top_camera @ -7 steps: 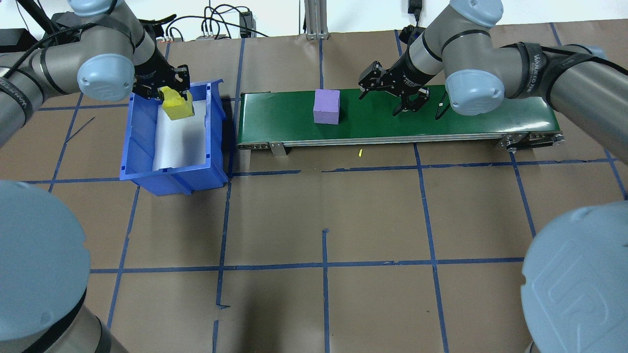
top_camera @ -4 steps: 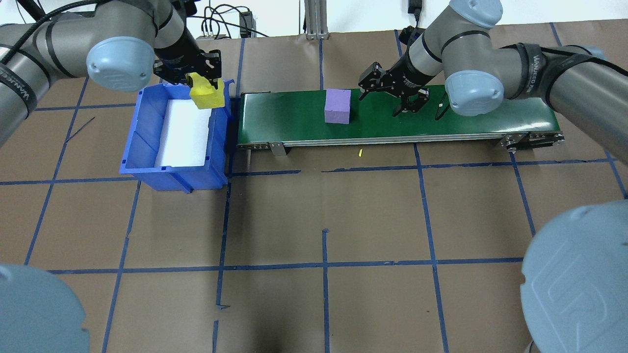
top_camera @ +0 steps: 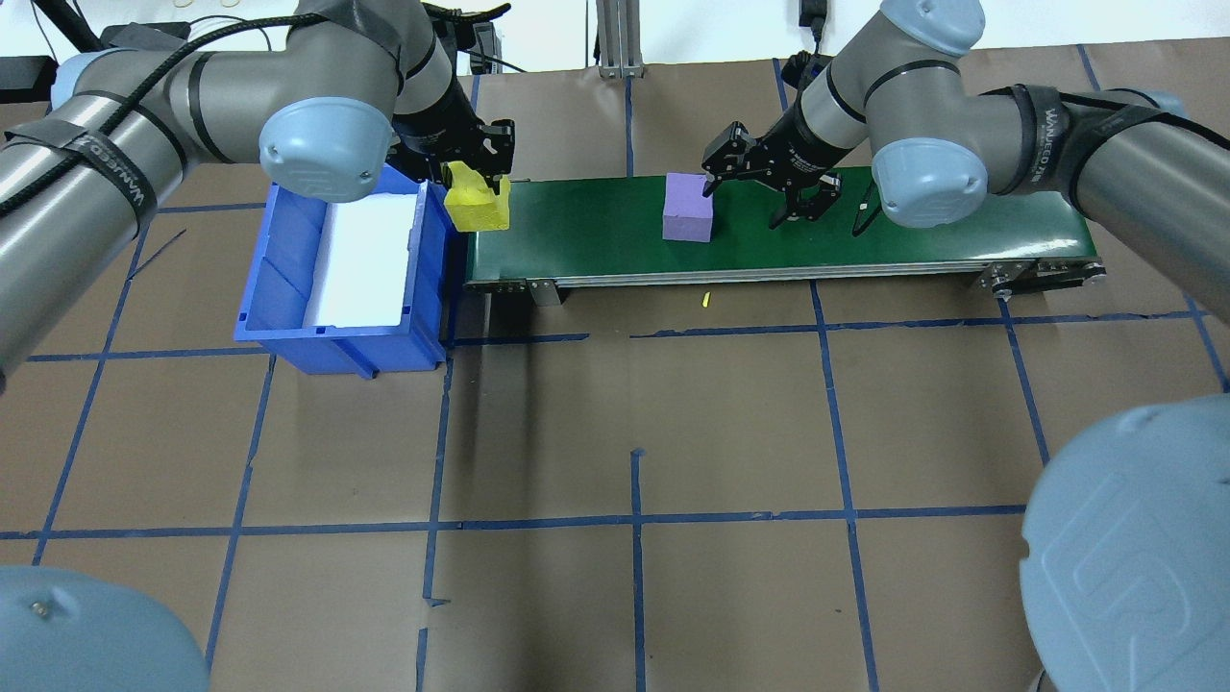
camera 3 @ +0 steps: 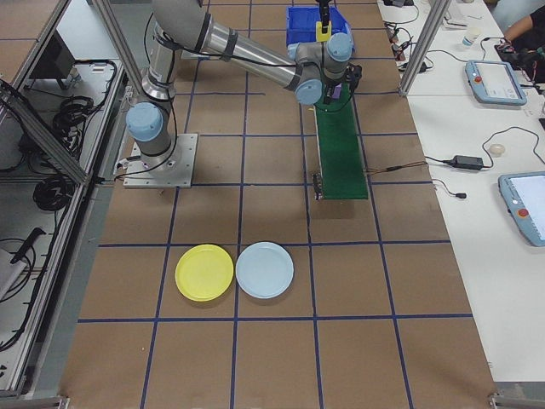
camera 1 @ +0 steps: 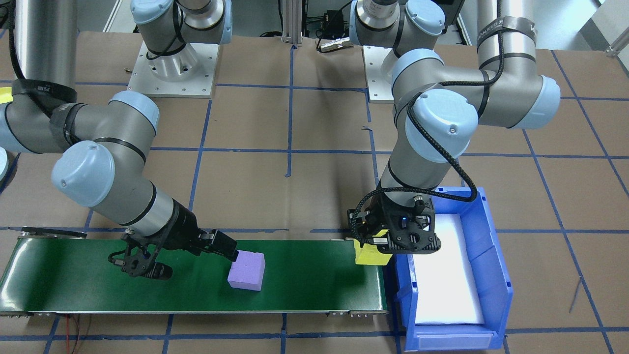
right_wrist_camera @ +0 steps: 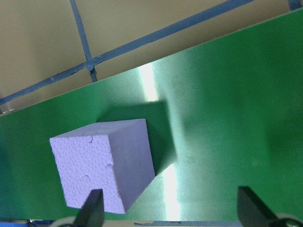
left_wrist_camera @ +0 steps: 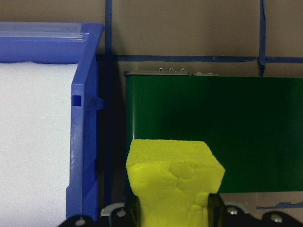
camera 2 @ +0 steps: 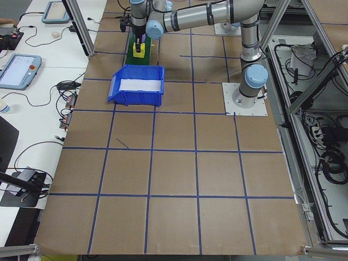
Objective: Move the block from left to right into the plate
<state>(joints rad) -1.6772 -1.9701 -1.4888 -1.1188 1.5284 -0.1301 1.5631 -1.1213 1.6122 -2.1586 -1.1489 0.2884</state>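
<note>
While belt-borne, purple block point(top_camera: 688, 208) beside right hand point(top_camera: 759, 188)

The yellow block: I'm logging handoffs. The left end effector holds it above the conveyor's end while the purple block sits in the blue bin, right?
Not quite. The purple block sits on the green conveyor, not in the blue bin, as the overhead exterior view shows. The left end effector does hold the yellow block there.

Purple block point(top_camera: 688, 208) sits on the green conveyor belt point(top_camera: 865, 240) just beside one of my right gripper point(top_camera: 769, 188) fingers, blocking that side. Belt between it and the yellow block point(top_camera: 477, 204) is bare. Blue bin point(top_camera: 288, 279) wall stands just off the belt's end.
</note>
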